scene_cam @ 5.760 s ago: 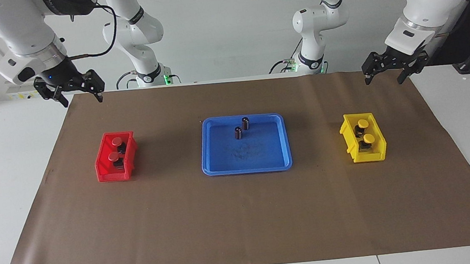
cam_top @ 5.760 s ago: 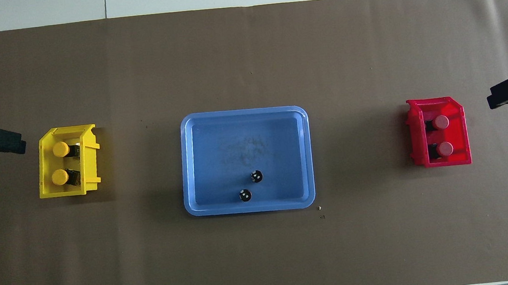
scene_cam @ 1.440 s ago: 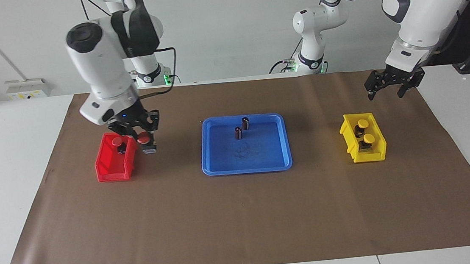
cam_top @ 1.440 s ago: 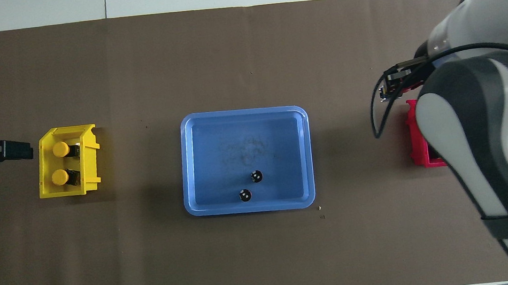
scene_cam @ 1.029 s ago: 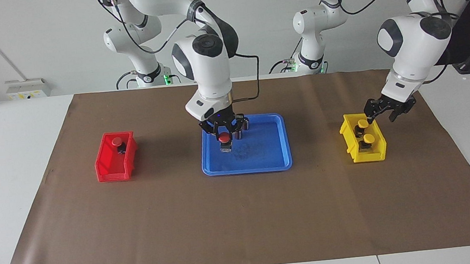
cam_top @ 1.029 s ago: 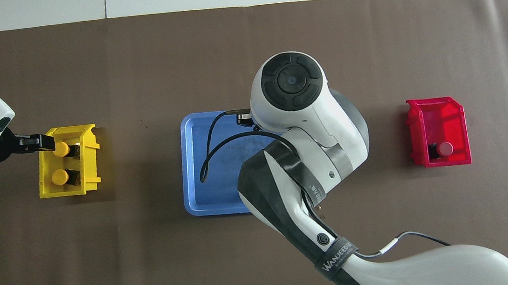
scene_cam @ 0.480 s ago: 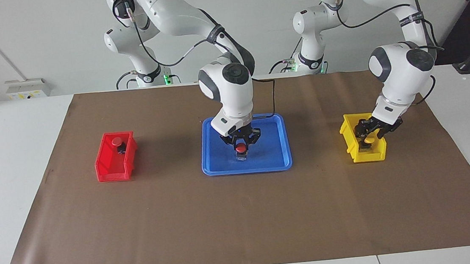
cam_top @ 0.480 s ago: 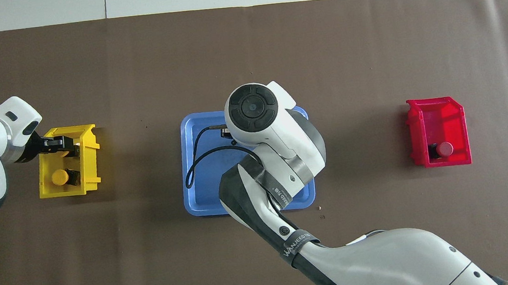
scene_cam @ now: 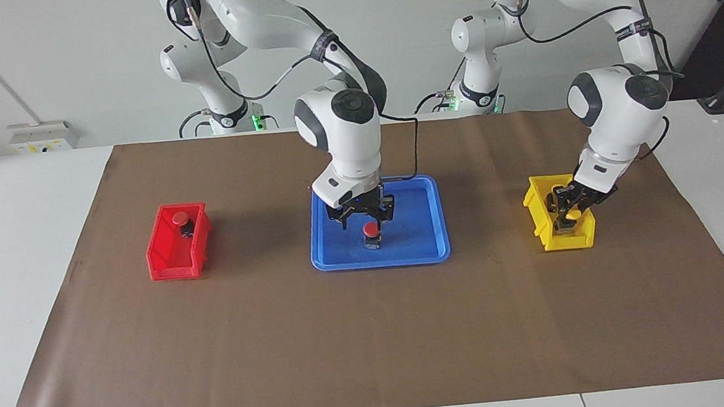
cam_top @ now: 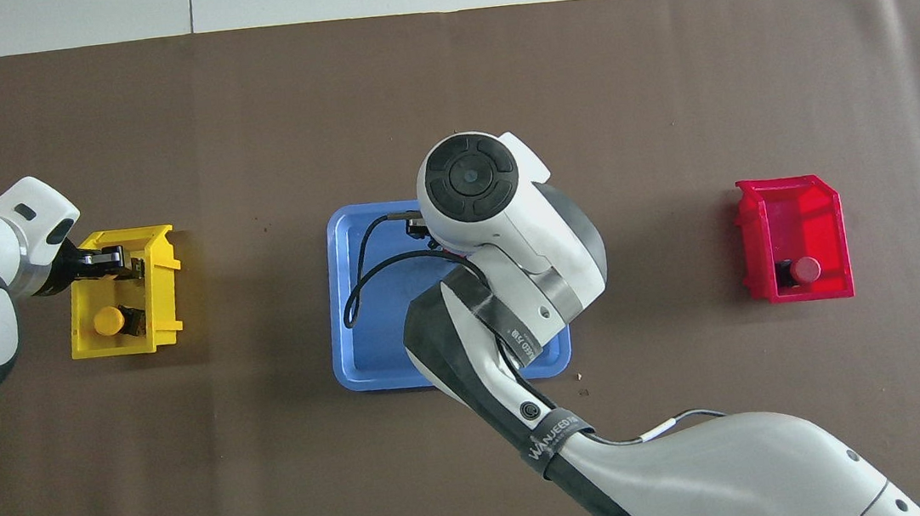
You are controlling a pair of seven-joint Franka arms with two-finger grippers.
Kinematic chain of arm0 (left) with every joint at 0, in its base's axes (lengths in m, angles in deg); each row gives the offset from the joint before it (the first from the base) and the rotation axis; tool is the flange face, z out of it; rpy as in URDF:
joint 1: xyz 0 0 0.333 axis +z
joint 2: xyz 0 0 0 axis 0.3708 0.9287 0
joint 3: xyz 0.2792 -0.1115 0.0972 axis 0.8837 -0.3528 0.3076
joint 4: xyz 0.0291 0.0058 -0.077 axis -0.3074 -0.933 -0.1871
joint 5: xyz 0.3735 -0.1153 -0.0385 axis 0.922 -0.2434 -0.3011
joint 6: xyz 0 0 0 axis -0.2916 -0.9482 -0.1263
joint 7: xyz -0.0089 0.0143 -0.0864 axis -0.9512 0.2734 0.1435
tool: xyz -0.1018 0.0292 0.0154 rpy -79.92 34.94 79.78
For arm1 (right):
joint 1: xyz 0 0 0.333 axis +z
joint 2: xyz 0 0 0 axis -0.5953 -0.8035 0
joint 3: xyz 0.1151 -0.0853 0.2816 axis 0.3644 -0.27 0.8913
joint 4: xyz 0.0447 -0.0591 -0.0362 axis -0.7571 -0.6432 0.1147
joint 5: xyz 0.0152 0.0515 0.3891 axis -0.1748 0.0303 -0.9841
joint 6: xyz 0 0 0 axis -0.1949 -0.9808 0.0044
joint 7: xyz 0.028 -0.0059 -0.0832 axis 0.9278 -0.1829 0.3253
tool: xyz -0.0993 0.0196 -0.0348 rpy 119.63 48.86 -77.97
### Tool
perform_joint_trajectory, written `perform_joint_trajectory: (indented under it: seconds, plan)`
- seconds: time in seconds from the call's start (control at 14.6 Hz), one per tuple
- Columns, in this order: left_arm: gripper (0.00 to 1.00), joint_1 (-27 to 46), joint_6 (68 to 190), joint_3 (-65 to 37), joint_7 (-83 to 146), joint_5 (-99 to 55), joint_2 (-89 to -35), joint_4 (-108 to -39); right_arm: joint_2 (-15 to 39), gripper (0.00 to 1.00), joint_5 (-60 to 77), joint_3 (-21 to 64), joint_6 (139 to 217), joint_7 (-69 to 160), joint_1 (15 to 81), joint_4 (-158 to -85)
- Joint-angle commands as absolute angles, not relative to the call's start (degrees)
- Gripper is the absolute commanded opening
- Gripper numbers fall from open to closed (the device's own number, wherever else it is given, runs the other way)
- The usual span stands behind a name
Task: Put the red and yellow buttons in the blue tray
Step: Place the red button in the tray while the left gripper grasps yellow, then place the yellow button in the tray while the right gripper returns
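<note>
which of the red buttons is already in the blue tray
The red domed push-button standing in the shallow blue plastic tray, just below the right hand. The other red push-button sits in the small red bin.

The tray (scene_cam: 432, 223) is plain blue; a red-capped button (scene_cam: 371, 229) on a black base stands in it; the red bin (scene_cam: 170, 259) holds another red-capped button (scene_cam: 179, 217); the yellow bin (scene_cam: 536, 208) holds a yellow-capped button (cam_top: 107, 321); the mat (scene_cam: 347, 336) is plain brown on a white desk (scene_cam: 6, 261); both arms are white with black grippers.
</note>
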State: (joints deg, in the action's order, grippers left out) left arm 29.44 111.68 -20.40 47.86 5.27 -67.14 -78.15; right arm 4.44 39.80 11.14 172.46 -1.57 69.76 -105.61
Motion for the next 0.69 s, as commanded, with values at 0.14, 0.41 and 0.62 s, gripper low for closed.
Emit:
perform_joint_trajectory:
  seconds: [0.14,0.41,0.62]
  plan:
    - [0.02,17.42,99.78,-20.57,23.49,8.54,-67.86,-67.32,26.56,1.0,39.54,12.01,165.11,21.49,53.1,-124.04]
    - [0.02,5.53,108.58,-20.74,7.33,8.19,-67.43,-72.98,39.17,0.97,39.19,11.92,178.08,45.17,38.06,-146.65]
    - [0.02,-2.21,113.5,-20.74,0.57,8.1,-62.7,-73.15,37.88,0.85,39.19,11.83,181.82,49.42,33.65,-149.42]
